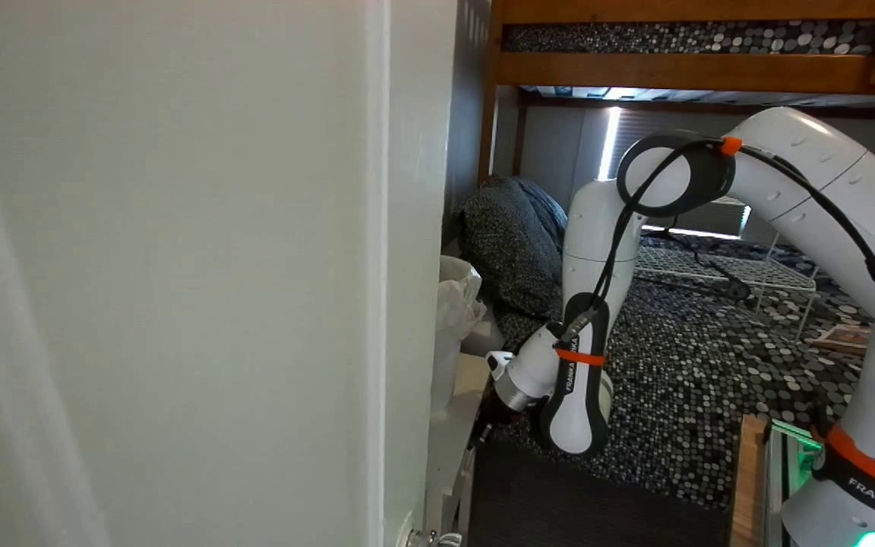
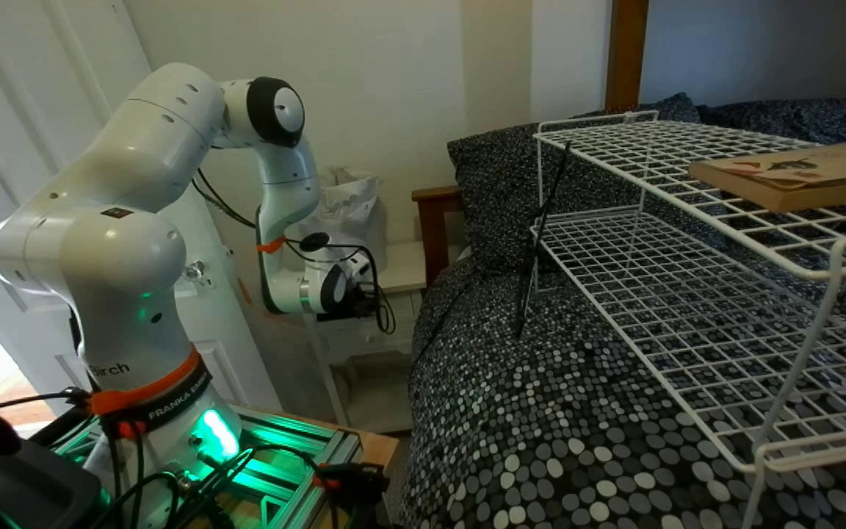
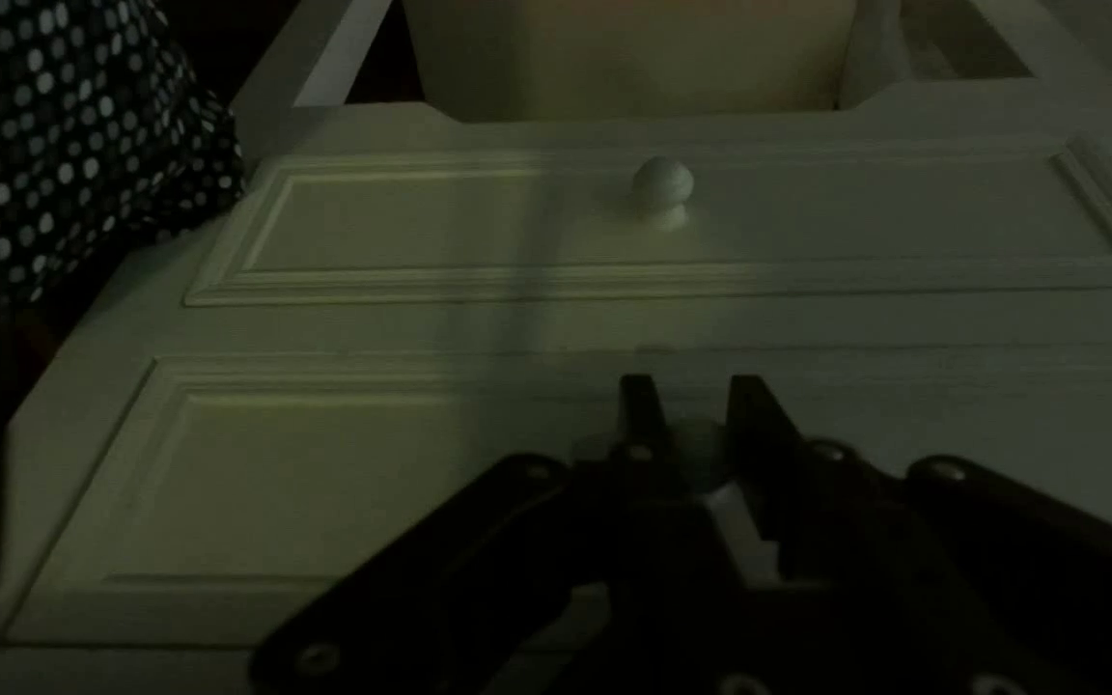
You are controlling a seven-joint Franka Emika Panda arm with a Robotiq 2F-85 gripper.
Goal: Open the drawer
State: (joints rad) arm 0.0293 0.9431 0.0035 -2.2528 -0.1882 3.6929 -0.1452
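The narrow white unit (image 2: 402, 270) stands against the wall in an exterior view. In the wrist view, which appears upside down, two drawer fronts show. The drawer (image 3: 305, 483) at my gripper has a white panelled front that looks about flush with its frame. My gripper (image 3: 691, 386) has its dark fingers on both sides of that drawer's round knob (image 3: 701, 446), with almost no gap, so it looks shut on it. The picture is dark there. In an exterior view the gripper (image 1: 481, 433) is at the unit's front, and its fingertips are small.
The other drawer front (image 3: 421, 222) has a free white knob (image 3: 662, 185). A white bag (image 2: 349, 209) stands on the unit. The bed (image 2: 482, 367) with dotted bedding adjoins the unit, bearing a white wire rack (image 2: 599, 301). A large white door panel (image 1: 179, 266) stands close on the other side.
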